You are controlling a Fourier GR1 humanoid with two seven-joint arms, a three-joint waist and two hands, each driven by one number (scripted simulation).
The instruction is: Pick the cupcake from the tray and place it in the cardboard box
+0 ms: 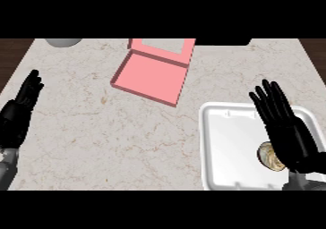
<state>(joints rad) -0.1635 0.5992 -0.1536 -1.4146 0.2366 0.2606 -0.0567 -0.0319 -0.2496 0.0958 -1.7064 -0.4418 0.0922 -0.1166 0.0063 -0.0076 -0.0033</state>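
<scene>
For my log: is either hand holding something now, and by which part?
Nothing is held. The right hand is open above the cupcake; the left hand rests open.

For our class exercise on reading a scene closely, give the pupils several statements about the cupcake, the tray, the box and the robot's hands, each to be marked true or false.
1. The cupcake lies in the white tray. True.
2. The right hand is curled round the cupcake. False: its fingers are straight, held over the tray and partly hiding the cupcake.
3. The pink box already holds the cupcake. False: nothing shows inside it; the cupcake is in the tray.
4. The left hand shows open at the counter's left edge. True.
5. The box touches the tray. False: bare counter shows between them.
</scene>
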